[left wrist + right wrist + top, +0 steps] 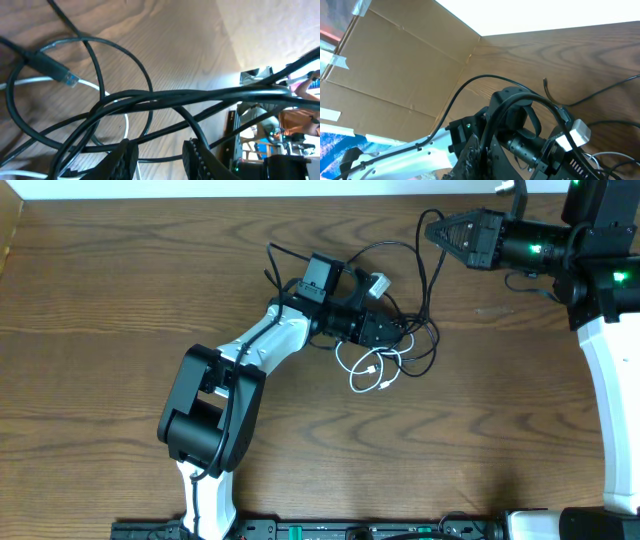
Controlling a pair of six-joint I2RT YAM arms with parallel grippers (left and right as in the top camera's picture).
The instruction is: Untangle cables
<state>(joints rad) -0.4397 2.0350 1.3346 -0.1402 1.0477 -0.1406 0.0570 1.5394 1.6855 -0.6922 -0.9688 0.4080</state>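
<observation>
Sprawling just right of the bench's (120, 290) middle, nearer the far edge, the cables (410, 345) form a loose heap with its long axis running left to right. The white cable (362, 370) loops on the heap's near side. Bare wood spreads toward the near edge and the left edge. The left gripper (160, 145) sits in the heap, jaws apart, with a black cord crossing between them. The right gripper (432, 232) hovers by the far edge; it is clenched.

Dark wooden table (100, 300), cardboard wall (395, 60)
</observation>
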